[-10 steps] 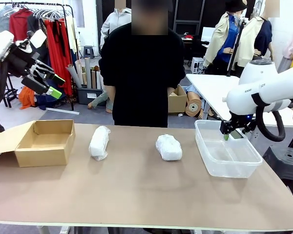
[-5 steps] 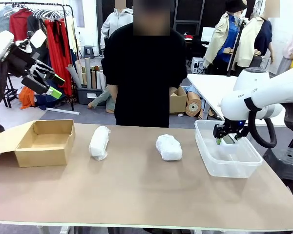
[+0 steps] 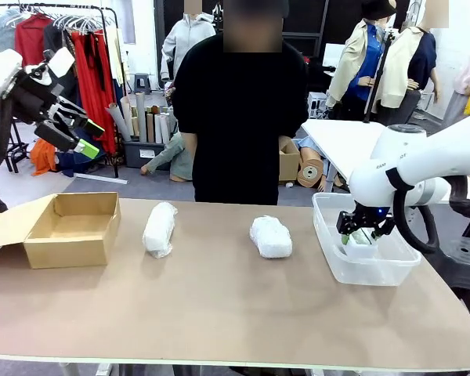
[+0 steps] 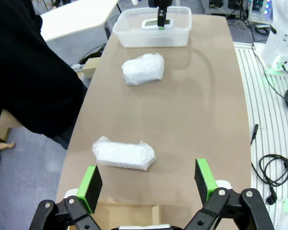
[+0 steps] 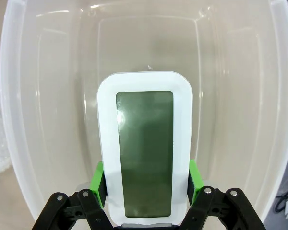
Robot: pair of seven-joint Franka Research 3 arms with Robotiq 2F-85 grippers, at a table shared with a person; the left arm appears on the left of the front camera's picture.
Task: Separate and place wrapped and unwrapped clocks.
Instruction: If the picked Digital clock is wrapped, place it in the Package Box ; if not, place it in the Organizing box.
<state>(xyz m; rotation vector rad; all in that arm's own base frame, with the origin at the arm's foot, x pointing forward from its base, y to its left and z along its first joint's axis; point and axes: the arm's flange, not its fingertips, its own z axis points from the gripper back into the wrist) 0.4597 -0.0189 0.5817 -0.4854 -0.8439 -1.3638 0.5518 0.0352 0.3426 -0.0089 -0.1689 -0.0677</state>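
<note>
White clock [image 5: 145, 153] in downturned right pincer [image 5: 147, 184]

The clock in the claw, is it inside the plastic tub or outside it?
Inside. The right gripper holds the clock below the tub rim, walls all round; whether it touches bottom, cannot tell.

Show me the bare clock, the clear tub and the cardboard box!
bare clock [image 5: 144, 158]: right wrist view, middle of its grey screen.
clear tub [image 3: 376, 272]: front view, its near wall.
cardboard box [image 3: 66, 252]: front view, its near wall.
</note>
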